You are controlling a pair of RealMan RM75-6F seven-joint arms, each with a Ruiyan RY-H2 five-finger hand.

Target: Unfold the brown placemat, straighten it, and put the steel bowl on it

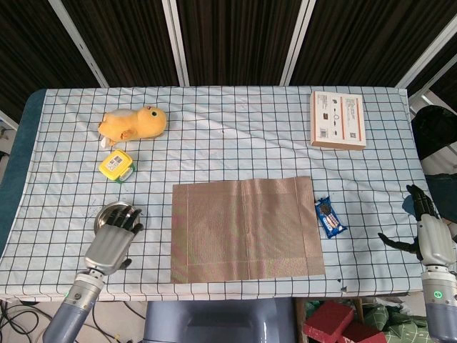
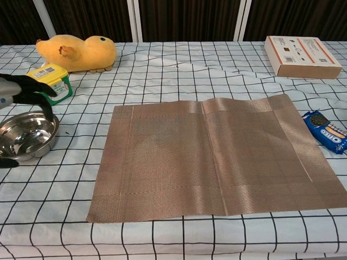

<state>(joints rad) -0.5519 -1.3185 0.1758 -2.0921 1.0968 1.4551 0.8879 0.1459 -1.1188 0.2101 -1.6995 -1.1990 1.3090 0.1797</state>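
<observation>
Brown placemat [image 1: 246, 229] lies unfolded; left robot hand [image 1: 111, 243] overlaps steel bowl [image 2: 25, 135].

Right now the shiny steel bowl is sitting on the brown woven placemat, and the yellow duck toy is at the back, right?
Not quite. The shiny steel bowl sits on the checked tablecloth, left of the brown woven placemat, not on it; the chest view shows this. The yellow duck toy is at the back.
</observation>
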